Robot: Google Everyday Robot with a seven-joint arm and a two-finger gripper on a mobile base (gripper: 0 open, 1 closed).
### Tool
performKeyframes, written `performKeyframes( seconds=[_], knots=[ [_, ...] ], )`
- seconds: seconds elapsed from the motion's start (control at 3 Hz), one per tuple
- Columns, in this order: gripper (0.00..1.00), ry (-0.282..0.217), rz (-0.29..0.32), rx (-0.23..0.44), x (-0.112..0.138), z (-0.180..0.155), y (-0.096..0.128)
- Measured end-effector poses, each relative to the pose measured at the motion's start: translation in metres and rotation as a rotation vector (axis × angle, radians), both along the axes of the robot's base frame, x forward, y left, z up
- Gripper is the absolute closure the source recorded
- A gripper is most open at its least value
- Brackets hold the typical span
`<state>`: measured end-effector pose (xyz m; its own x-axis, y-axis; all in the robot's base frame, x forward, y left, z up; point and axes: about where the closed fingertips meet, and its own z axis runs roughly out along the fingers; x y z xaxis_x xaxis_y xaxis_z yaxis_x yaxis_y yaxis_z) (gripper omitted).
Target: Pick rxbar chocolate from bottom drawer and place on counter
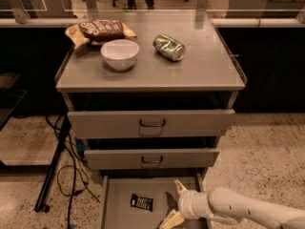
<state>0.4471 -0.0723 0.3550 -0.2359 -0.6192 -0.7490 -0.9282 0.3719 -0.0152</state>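
The rxbar chocolate (142, 202), a small black wrapper with white lettering, lies flat on the floor of the pulled-out bottom drawer (116, 202). My gripper (174, 205) hovers over the drawer's right part, just to the right of the bar and apart from it. Its two cream fingers (180, 187) are spread wide, one toward the back and one toward the front, with nothing between them. The white arm comes in from the lower right. The counter (205, 68) is the grey cabinet top above.
On the counter sit a white bowl (119, 54), a brown chip bag (100, 30) behind it and a green can (169, 47) lying on its side. Two upper drawers (152, 123) stand slightly out. Black cables and a stand leg (55, 168) lie on the floor at left.
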Motion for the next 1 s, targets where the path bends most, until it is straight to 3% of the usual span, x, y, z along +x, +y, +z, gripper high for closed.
performKeyframes(
  seconds=[0.33, 0.67, 1.0],
  knots=[
    [0.0, -0.018, -0.015, 0.0, -0.008, 0.0, -0.001],
    [0.0, -0.076, -0.062, 0.027, -0.003, 0.004, -0.001],
    [0.0, -0.159, -0.087, 0.048, 0.019, 0.016, 0.006]
  ],
)
